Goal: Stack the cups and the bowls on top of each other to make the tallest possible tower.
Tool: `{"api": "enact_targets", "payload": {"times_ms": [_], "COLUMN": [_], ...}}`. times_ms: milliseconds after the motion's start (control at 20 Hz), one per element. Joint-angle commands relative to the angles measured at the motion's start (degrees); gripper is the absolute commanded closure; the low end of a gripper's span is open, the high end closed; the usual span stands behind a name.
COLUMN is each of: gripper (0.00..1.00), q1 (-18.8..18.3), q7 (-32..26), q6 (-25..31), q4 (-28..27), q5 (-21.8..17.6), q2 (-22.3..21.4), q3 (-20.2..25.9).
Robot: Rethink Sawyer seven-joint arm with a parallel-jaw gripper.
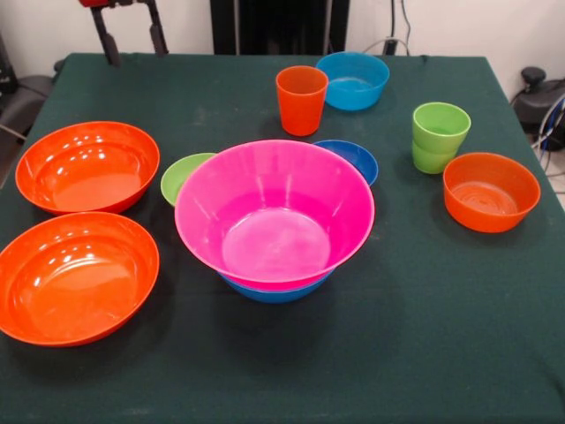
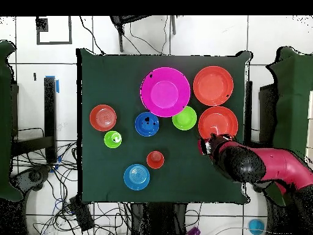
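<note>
A large orange bowl [image 1: 78, 277] is seen nearest; the pink bowl [image 1: 274, 212], nested in a blue one, lies at five o'clock from the gripper [image 1: 130, 31], which is open.

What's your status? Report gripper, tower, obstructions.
Gripper open, holding nothing, beside an orange bowl. Tower: pink bowl nested in blue. Green cups already stacked. Nothing blocking.
</note>
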Motion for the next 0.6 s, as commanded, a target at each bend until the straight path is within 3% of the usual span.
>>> {"api": "enact_targets", "payload": {"times_ms": [50,600], "gripper": [0.0,0.0], "q1": [2.82,1.66], "q7": [-6.48,-20.74], "q6": [7.71,12.97], "q4": [-6.21,-16.44], "q5": [-3.95,-7.5], "q2": [4.95,10.64], "q3": [-5.11,-1.62]}}
